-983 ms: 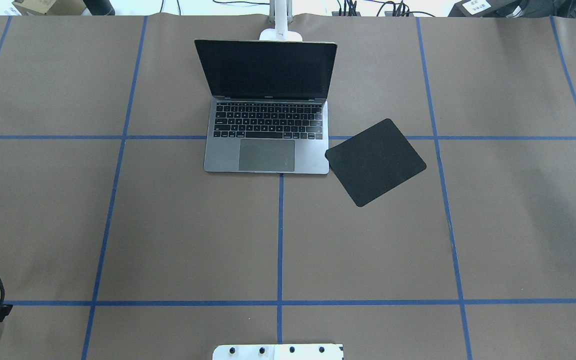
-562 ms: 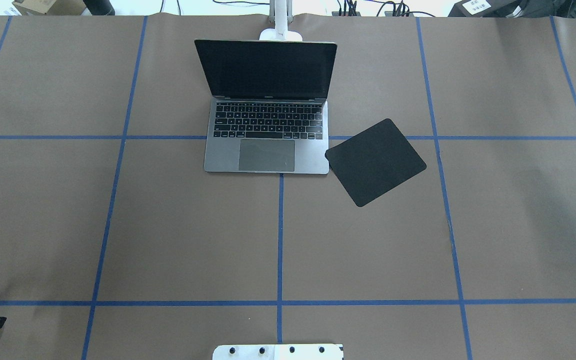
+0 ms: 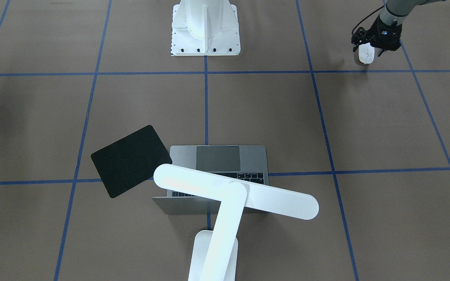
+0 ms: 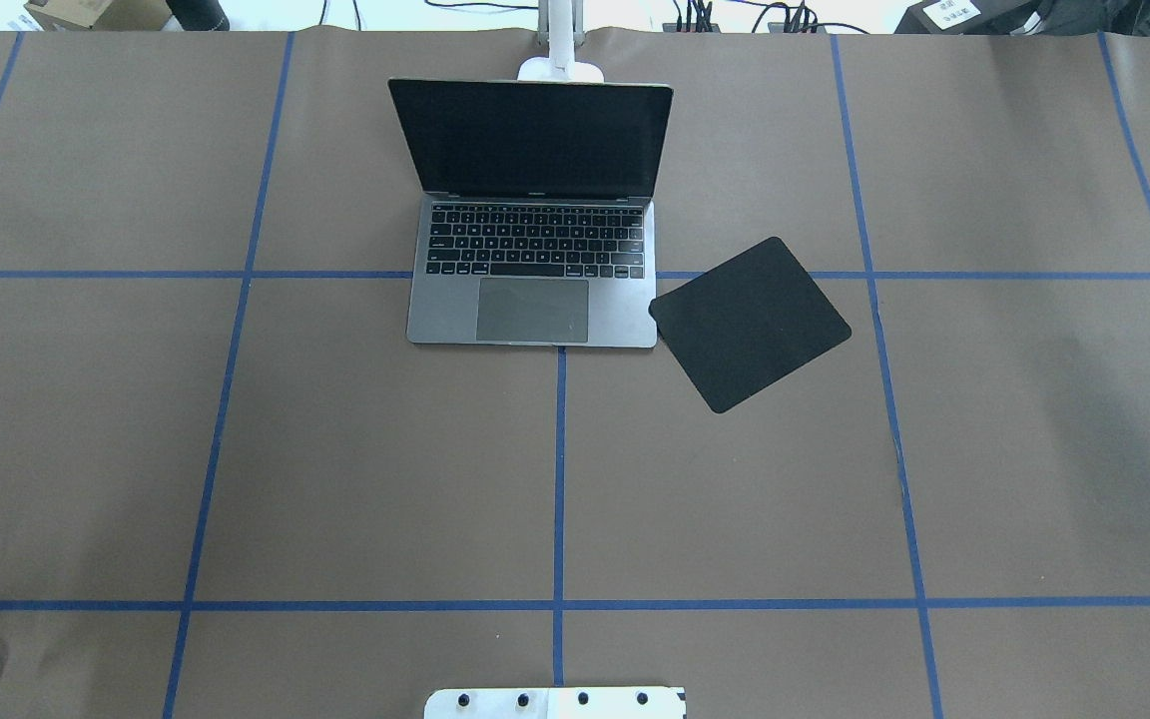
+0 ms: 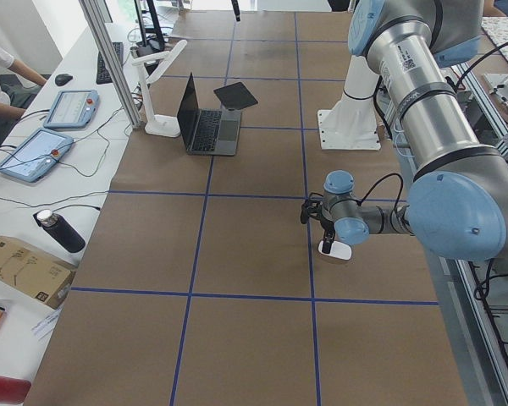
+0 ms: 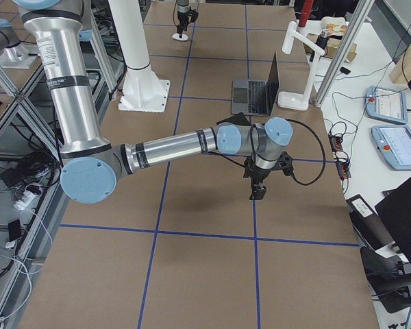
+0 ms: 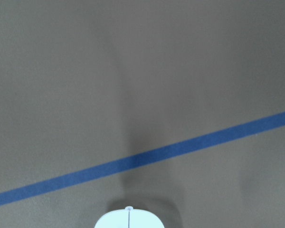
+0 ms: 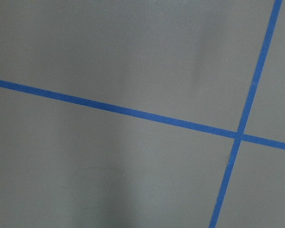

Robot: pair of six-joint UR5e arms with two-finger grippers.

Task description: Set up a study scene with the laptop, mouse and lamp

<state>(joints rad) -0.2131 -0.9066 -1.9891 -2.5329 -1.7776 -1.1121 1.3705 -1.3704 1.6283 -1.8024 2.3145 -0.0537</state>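
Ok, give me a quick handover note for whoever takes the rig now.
Left gripper: over the mouse at the table's left end; open.
Right gripper: above the table on the right, nothing seen in it; open.
Laptop open mid-table, lamp behind it; black mat skewed at its right front corner.
Done: laptop and lamp set.
To do: bring the mouse over, probably onto the mat.

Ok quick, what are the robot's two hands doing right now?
Left gripper: fingers either side of the mouse; open, not gripping it.
Right gripper: open and empty, holding still above the table.
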